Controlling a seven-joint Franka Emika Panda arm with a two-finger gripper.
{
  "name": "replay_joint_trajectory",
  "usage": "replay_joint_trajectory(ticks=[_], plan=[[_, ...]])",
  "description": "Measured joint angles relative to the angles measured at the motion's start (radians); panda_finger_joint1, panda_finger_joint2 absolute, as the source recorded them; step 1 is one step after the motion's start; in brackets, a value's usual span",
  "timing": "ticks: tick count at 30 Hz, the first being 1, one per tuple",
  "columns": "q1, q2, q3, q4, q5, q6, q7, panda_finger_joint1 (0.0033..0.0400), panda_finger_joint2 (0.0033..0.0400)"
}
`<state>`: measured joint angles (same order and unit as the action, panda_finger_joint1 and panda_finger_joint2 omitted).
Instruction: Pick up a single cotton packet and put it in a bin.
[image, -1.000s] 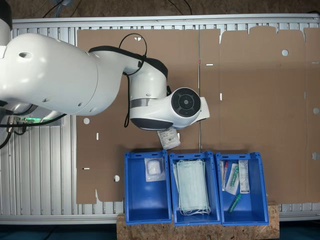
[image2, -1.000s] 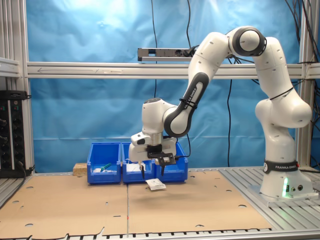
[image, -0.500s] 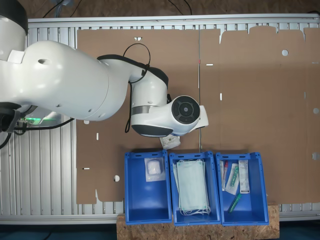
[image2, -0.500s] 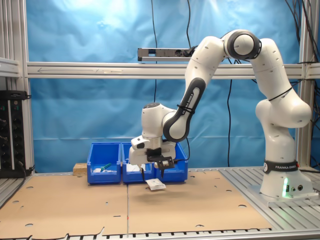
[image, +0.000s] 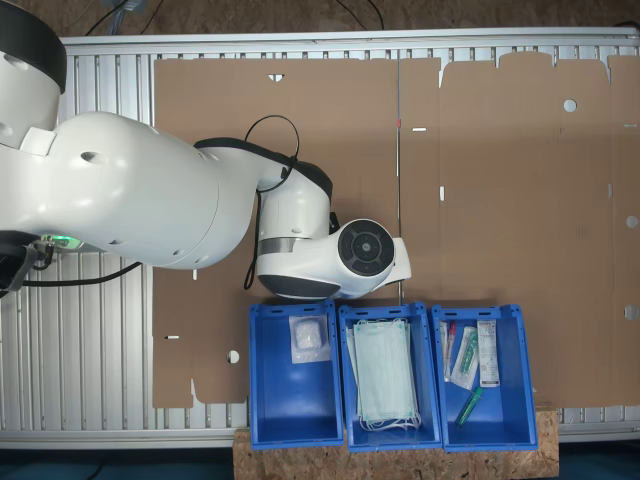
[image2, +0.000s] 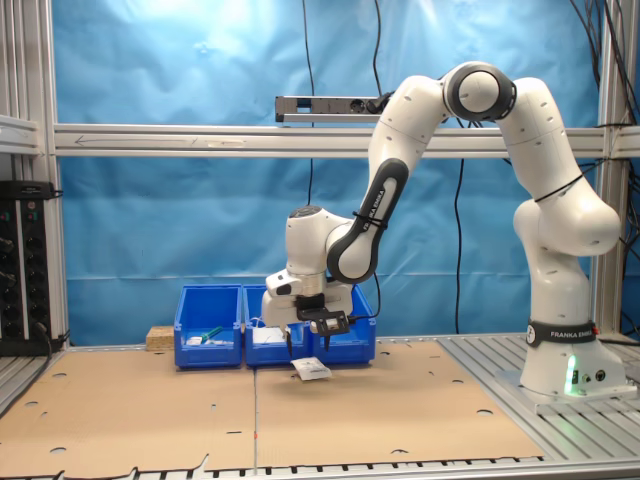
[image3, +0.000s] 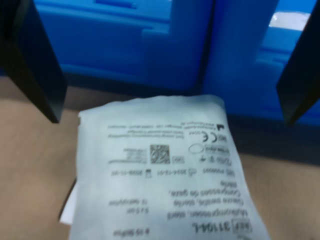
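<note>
Hovering hand (image3: 165, 65) spread wide, cotton packet (image3: 165, 175) flat on cardboard (image3: 35, 165) below

Three bins stand side by side in a row at the counter (image: 520, 180) edge, on a board. In the first exterior view, the bin (image: 294, 375) at the first exterior view's left contains one small packet; the middle bin (image: 388, 375) contains face masks (image: 385, 372); the third bin (image: 483, 375) contains syringe packs (image: 470, 360). In the second exterior view, the cotton packet (image2: 311, 369) lies on the counter just before the bins, beneath the tool (image2: 304, 341). In the wrist view, the packet sits between the two fingers (image3: 35, 65), apart from both.
</note>
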<state>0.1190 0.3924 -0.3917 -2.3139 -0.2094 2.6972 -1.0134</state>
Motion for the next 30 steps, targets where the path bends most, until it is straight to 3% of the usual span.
replay_joint_trajectory(ticks=[30], plan=[[-0.027, 0.077, 0.02, 0.0, -0.021, 0.058, 0.0, 0.04, 0.04]])
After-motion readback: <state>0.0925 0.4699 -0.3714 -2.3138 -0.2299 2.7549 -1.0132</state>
